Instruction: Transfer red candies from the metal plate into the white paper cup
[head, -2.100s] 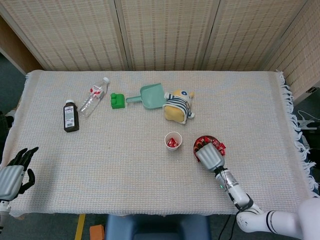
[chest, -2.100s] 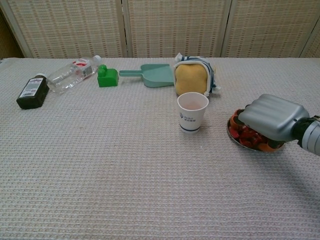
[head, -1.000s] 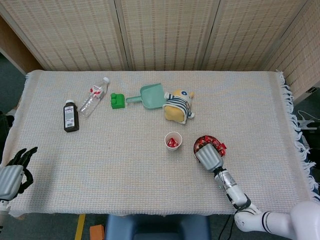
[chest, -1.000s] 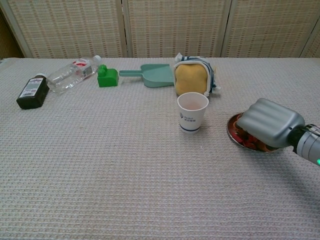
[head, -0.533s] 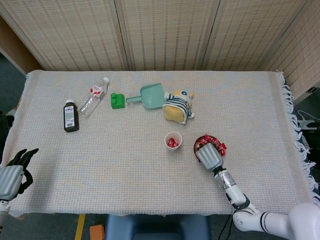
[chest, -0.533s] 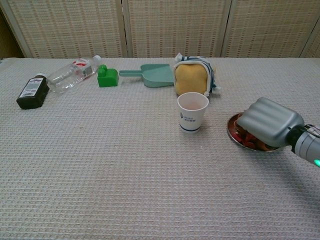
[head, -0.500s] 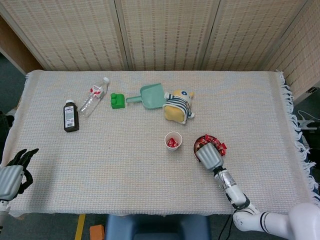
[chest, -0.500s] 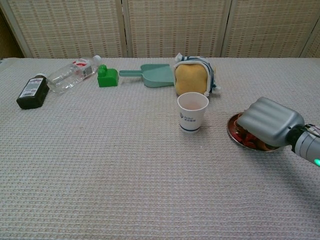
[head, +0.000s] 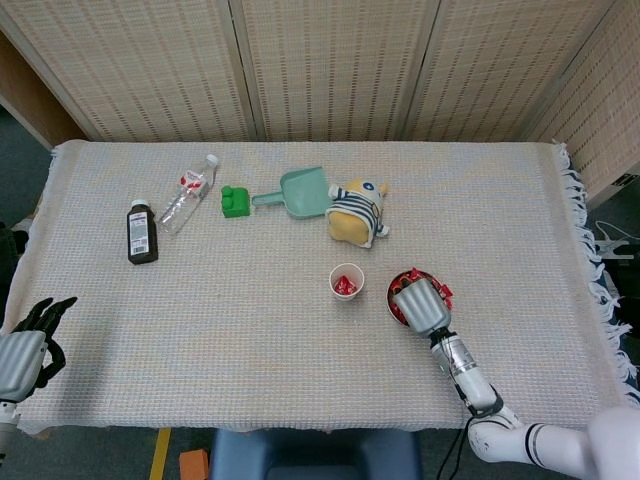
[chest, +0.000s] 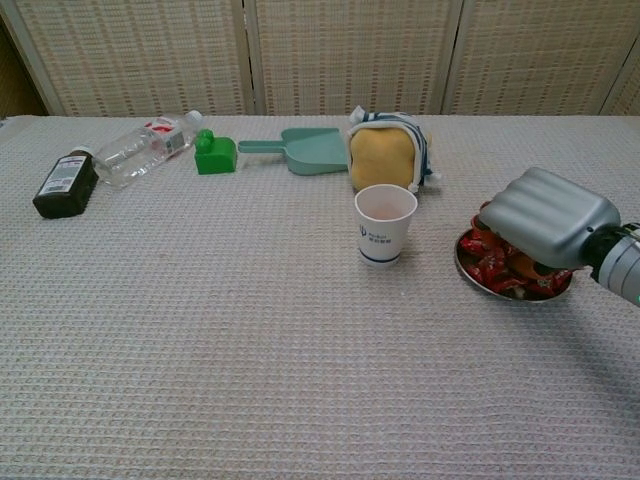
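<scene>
Surface (head: 300, 330) under woven beige cloth, wicker screens (head: 330, 70) behind; my right hand (chest: 545, 217) over metal plate (chest: 512, 291), grip unclear; left hand (head: 22, 355) empty, fingers apart.

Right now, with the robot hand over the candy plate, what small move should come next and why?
Probably carry the right robot hand left toward the white paper cup, if it holds a candy; its fingers are hidden. It sits above the metal plate, down at the red candies.
</scene>
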